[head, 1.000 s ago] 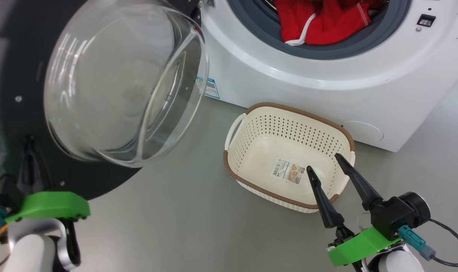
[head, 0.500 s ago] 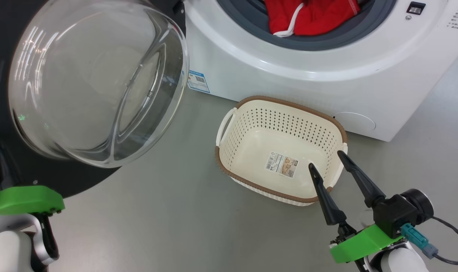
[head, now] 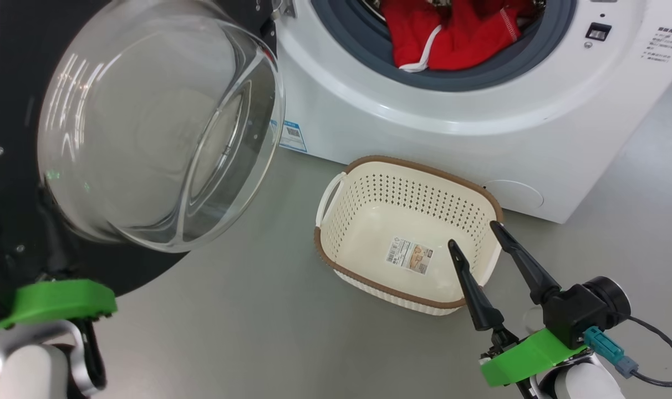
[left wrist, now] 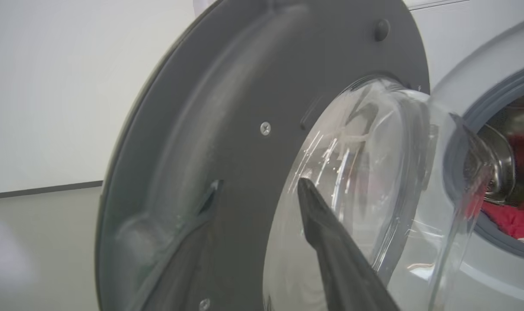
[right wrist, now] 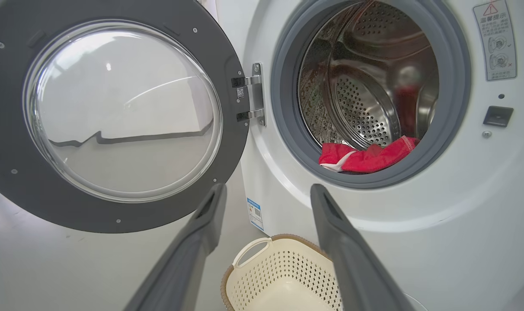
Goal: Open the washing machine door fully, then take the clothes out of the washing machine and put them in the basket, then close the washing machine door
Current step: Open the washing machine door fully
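The washing machine door stands swung open at the left, its glass bowl bulging toward me. In the left wrist view my left gripper points at the door's inner face, its fingers apart and holding nothing. Red clothes with a white drawstring lie at the drum's front lip inside the washing machine. The cream basket sits empty on the floor before the machine. My right gripper hangs open over the basket's near right corner. The right wrist view shows the clothes and the basket below.
Grey floor spreads in front of the machine and around the basket. The open door hangs over the floor on my left. A cable trails from my right wrist. A pale wall stands beyond the door.
My left gripper's fingers have parted and let go of the door. The head camera has shifted a little. The right gripper has kept its place over the basket.
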You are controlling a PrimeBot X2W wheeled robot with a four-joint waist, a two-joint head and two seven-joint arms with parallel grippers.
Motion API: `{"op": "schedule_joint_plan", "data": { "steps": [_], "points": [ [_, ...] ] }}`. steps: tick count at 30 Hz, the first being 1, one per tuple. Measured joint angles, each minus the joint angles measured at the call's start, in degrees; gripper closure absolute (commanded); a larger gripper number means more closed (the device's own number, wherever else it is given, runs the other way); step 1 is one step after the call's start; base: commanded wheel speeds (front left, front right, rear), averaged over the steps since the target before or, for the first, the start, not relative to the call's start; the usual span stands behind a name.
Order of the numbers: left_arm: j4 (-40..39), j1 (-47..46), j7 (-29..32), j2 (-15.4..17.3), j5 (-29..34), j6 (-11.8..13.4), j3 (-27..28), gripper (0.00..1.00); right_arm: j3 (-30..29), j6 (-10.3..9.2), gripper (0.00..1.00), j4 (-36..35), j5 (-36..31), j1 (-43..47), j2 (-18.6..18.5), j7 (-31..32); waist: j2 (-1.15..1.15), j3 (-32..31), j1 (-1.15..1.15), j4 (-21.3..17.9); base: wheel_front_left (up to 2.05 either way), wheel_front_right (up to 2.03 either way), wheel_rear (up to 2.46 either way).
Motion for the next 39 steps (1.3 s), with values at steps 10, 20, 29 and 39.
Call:
{"op": "schedule_joint_plan", "data": {
  "steps": [10, 20, 29, 39],
  "points": [
    [-16.94, 4.3, -0.01, -0.63, 1.94, -6.81, -7.67, 0.0, -2.96, 0.0, 0.0, -0.45, 1.59, -0.02, 0.33, 0.01, 0.0, -2.57, 0.0, -2.71, 0.0, 0.0, 0.0],
    [-17.92, 6.07, -0.02, -3.56, -1.49, -13.45, -12.11, 0.0, -7.81, 0.0, 0.0, -0.88, 2.02, -2.36, 0.46, 0.0, 0.0, -3.34, 0.0, -8.27, 0.0, 0.0, 0.0],
    [-13.91, 7.97, -0.01, -3.89, -2.91, -16.63, -10.21, 0.0, -9.95, 0.0, 0.0, 0.14, 1.93, -2.61, 0.48, 0.0, 0.0, -3.49, 0.0, -15.43, 0.0, 0.0, 0.0],
    [-12.01, 14.55, 0.0, -2.35, -4.26, -20.08, -9.56, 0.0, -9.15, 0.0, 0.0, -0.27, 1.96, -2.5, 0.53, 0.0, 0.0, -4.91, 0.0, -23.62, 0.0, 0.0, 0.0]
  ]
}}
